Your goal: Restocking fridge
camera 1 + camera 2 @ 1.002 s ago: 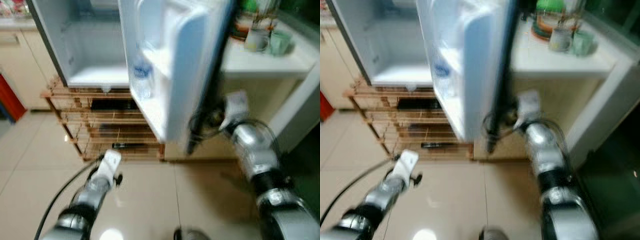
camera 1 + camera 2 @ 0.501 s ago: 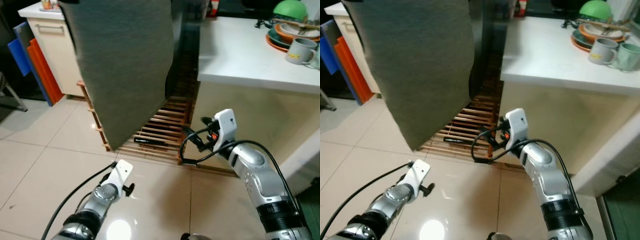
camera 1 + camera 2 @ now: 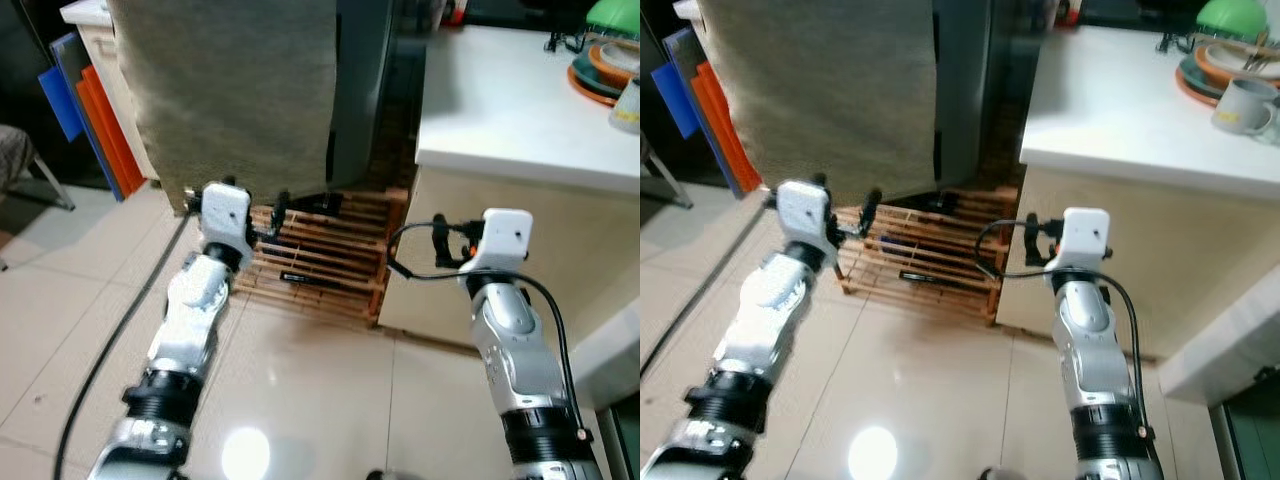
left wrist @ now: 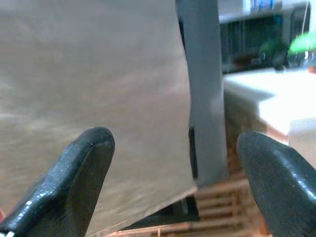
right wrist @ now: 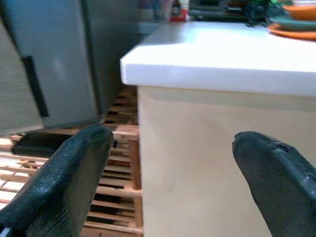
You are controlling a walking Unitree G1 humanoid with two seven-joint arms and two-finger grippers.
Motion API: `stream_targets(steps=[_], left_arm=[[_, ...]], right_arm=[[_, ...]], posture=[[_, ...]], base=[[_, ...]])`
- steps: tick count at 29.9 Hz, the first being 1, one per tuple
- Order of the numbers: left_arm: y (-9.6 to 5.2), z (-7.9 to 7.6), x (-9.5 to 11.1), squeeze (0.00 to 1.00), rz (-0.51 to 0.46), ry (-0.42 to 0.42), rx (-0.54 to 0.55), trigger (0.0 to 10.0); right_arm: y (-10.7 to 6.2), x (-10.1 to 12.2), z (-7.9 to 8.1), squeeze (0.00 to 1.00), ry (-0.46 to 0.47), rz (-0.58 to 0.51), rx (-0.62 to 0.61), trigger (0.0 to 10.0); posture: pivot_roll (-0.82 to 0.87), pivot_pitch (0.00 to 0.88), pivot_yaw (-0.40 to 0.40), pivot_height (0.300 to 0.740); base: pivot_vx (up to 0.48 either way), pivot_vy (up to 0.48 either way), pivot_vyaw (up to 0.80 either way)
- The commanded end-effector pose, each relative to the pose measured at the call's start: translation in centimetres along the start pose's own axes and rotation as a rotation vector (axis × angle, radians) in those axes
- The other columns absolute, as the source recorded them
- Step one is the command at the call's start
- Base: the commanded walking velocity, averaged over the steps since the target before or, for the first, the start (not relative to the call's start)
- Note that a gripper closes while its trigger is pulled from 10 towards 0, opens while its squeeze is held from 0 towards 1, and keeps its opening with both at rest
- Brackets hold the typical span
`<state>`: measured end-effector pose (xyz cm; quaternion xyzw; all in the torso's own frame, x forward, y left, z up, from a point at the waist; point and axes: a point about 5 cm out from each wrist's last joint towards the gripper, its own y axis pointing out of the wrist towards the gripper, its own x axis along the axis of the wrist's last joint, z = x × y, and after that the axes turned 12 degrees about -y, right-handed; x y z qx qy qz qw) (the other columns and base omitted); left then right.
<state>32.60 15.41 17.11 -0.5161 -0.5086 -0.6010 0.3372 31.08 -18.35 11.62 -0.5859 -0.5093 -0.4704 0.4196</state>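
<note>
Tiled floor [image 3: 300,390] fronts the upright fridge [image 3: 240,90]; both grippers' jaws gape, holding nothing.

The fridge [image 3: 240,90] stands on a slatted wooden rack [image 3: 325,265] on the floor [image 3: 300,400], with the surface [image 3: 510,110] just beside it on the right. Dishes [image 3: 1230,65], possibly with a mug, sit at the surface's far right. Flat boards [image 3: 85,110] lean left of the fridge.
</note>
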Motion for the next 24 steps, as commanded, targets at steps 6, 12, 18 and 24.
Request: stream_targets(steps=[6,12,18,24], left_arm=[[-1.0,-2.1,1.6,0.00,-0.044,-0.108,-0.041,10.0],[-1.3,-1.5,0.4,0.00,0.018,-0.112,0.056,10.0],[-1.7,-1.1,-1.1,0.00,0.075,-0.190,0.118,10.0],[-1.7,-0.8,-3.0,0.00,0.187,-0.130,0.161,10.0]], right_arm=[[-0.2,-1.0,-0.6,0.00,-0.016,0.013,-0.036,10.0],[-0.3,-1.1,0.2,0.00,-0.046,0.001,0.016,10.0],[-0.4,-2.1,0.4,0.00,0.005,0.051,-0.004,10.0],[-0.2,-2.1,1.8,0.00,-0.007,0.039,0.067,10.0]], posture=[[-0.12,0.000,0.029,0.740],[-0.11,0.000,0.004,0.740],[-0.10,0.000,-0.016,0.740],[-0.09,0.000,-0.028,0.740]], base=[[0.000,0.000,0.00],[0.227,0.000,0.00],[0.452,0.000,0.00],[0.448,0.000,0.00]])
